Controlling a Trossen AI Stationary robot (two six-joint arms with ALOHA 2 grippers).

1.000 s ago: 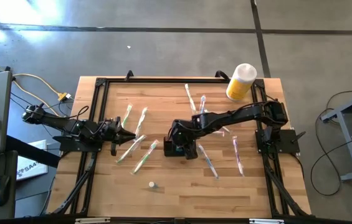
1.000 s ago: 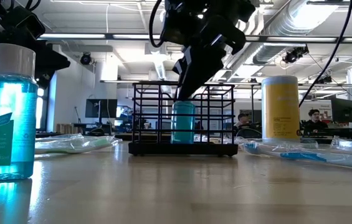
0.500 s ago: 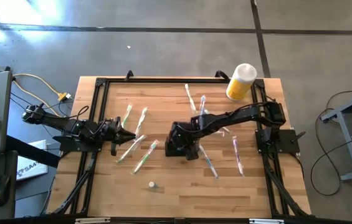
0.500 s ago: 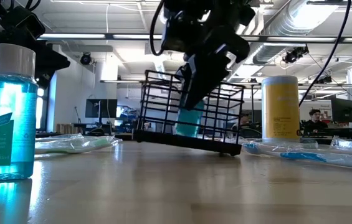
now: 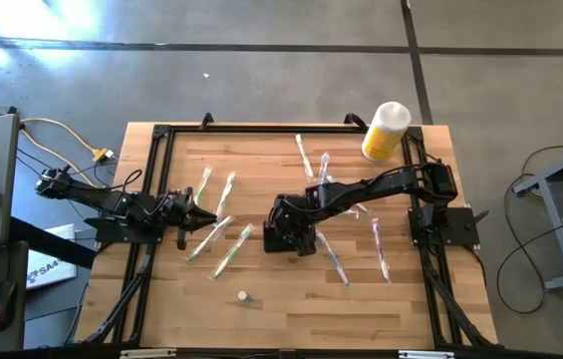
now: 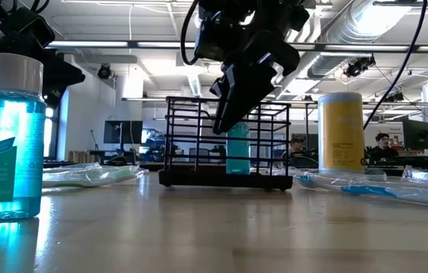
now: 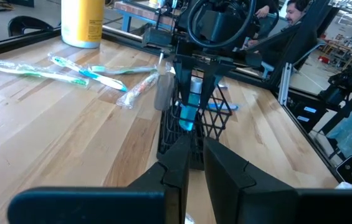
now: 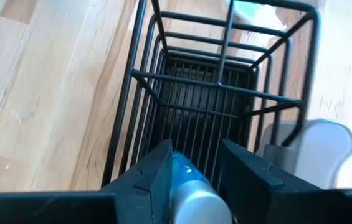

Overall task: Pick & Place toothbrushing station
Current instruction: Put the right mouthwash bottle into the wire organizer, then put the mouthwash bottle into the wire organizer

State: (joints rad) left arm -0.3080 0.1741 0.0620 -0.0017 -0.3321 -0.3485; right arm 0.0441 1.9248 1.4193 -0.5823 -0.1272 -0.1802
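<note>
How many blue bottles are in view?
2. One stands alone near the table's front edge; the other is inside the caddy, under the right gripper. No others show.

Looking down past the right hand point(image 8: 191, 171), a black wire caddy point(image 8: 219, 93) stands on the light wooden bench point(image 8: 51, 81). A blue bottle with a silver cap point(image 8: 191, 193) sits between the dark fingers point(image 8: 154, 177).
</note>
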